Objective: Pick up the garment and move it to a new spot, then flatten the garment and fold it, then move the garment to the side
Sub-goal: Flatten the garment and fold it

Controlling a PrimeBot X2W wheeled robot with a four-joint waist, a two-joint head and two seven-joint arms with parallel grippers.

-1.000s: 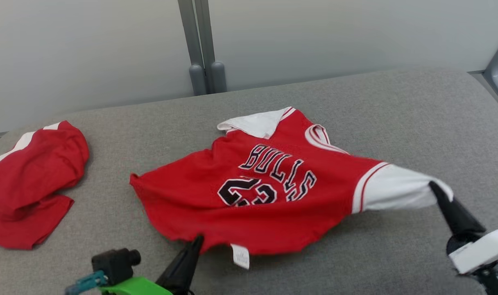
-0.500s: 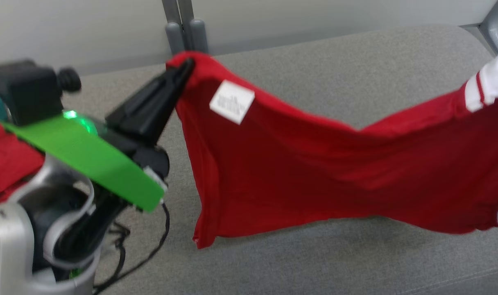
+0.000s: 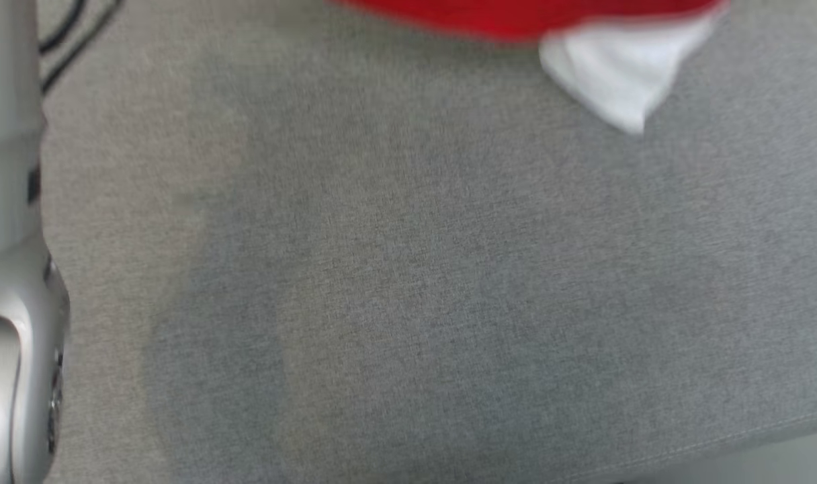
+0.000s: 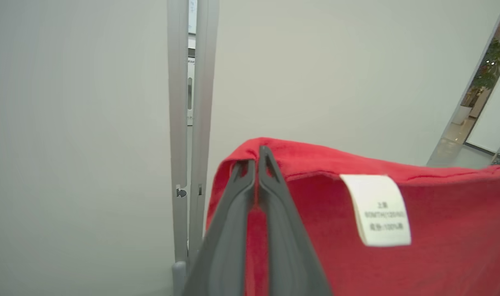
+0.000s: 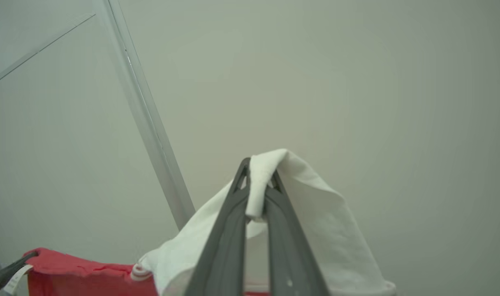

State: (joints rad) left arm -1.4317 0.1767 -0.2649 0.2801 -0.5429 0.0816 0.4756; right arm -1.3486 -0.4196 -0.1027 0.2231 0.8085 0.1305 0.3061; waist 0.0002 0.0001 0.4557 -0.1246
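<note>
Grey tabletop (image 3: 408, 302) below, left gripper (image 4: 256, 160) jaws clamped on the red garment (image 4: 459, 246) hem, right gripper (image 5: 258, 172) pinching its white sleeve (image 5: 315, 213)

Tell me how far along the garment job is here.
Done: the pick-up; the left gripper is shut on the garment at its red hem, the right gripper on its white sleeve. In hand: carrying it, raised over the grey surface. Left: laying it down, flattening, folding, moving it aside.

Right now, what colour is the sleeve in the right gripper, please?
The sleeve is white, clearest in the right wrist view.
</note>
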